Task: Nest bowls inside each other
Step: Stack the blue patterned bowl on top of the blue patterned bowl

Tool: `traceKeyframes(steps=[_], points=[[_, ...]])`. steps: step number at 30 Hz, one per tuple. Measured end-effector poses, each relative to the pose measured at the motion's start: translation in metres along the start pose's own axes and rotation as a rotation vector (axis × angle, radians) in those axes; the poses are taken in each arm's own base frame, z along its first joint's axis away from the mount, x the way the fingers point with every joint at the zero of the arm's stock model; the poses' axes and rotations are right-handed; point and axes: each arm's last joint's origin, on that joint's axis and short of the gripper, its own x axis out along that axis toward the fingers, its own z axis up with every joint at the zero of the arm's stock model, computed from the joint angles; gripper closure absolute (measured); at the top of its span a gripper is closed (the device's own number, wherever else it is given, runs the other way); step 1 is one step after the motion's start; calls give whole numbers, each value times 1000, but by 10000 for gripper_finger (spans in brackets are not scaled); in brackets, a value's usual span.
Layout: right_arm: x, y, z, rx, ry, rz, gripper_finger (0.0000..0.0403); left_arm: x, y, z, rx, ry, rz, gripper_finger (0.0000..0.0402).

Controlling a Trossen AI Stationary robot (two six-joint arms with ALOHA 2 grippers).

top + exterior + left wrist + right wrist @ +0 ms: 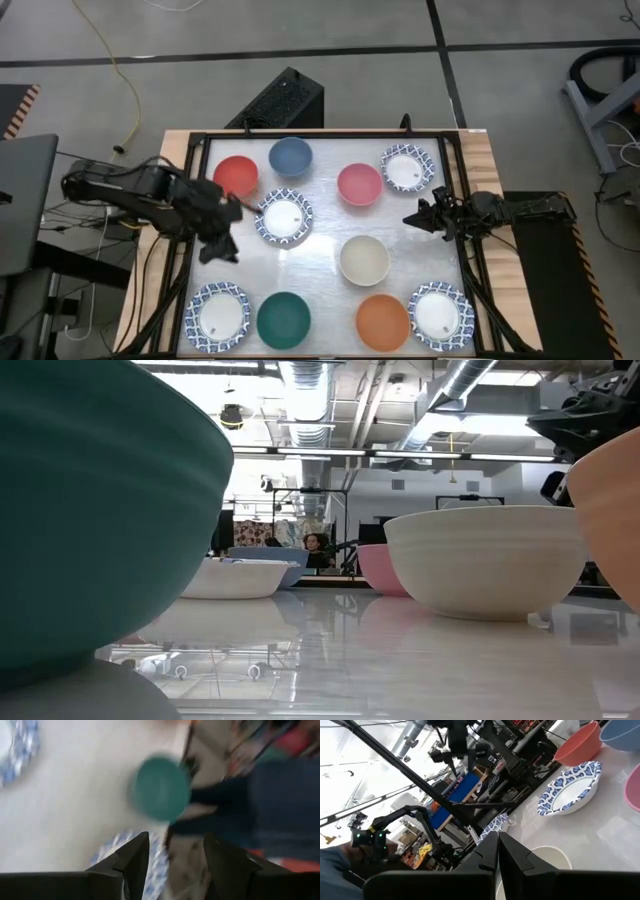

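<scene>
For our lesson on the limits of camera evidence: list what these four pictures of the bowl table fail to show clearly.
- Low view: green bowl and orange bowl are cut off by the edges; they hide the table's near corners.
- Left wrist view: motion blur smears a patterned bowl behind the left gripper.
- Right wrist view: the right gripper hides most of the cream bowl.

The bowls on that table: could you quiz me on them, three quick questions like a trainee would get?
1. True or false: some bowls are already nested.
2. Which bowl lies between the red bowl and the pink bowl in the far row? A green, B blue, C orange.
3. Fill in: the left hand is ___, the right hand is shut.

Key:
1. False; in the high view each bowl sits alone on the table.
2. B, the blue bowl.
3. Open, empty.
</scene>
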Motion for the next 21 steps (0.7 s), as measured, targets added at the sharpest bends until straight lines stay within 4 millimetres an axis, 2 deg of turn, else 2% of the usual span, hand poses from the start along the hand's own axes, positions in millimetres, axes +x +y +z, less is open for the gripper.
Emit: traceKeyframes(steps=[4, 12, 21], points=[[0, -1, -1, -2, 9, -11, 365, 17, 4, -12, 37, 131, 153, 223], [0, -3, -3, -2, 27, -33, 365, 39, -3, -24, 213, 172, 281, 223], [0, -3, -3, -1, 26, -33, 365, 65, 15, -41, 157, 270, 337, 188]])
